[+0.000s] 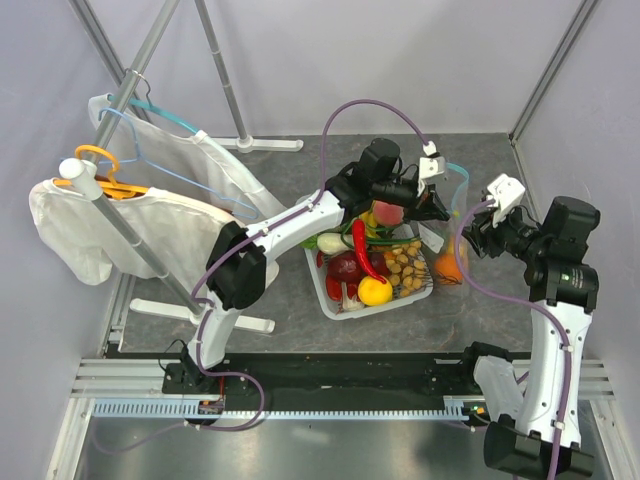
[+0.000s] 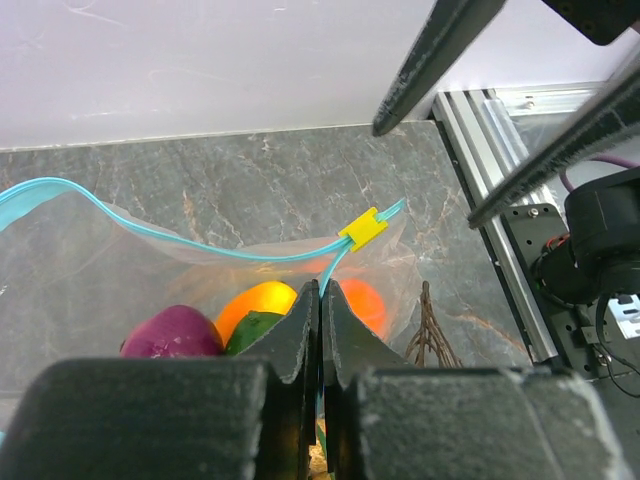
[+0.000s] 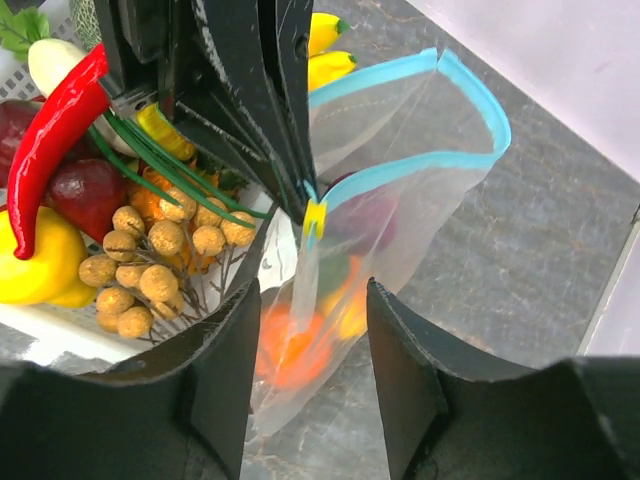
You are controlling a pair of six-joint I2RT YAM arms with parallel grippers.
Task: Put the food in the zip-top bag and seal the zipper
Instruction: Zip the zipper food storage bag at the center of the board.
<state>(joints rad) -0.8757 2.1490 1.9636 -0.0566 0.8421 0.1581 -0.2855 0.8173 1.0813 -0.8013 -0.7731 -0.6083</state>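
Left jaws clamp zipper point(image 3: 420, 163); right jaws wide; bag point(image 3: 400, 240) holds orange point(image 2: 262, 300), purple piece point(image 2: 170, 335).

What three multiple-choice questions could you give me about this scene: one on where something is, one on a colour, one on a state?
1. Where is the clear bag? A. inside the white tray; B. beside the tray, on the robot's right; C. hanging on the clothes rack.
2. What colour is the small clip on the bag's zipper? A. red; B. black; C. yellow.
3. How is the bag's mouth? A. open; B. zipped fully shut; C. folded flat.
B: the top view shows it right of the tray. C: both wrist views show it yellow. A: its teal edges spread apart, though the left gripper pinches the zipper at one end.
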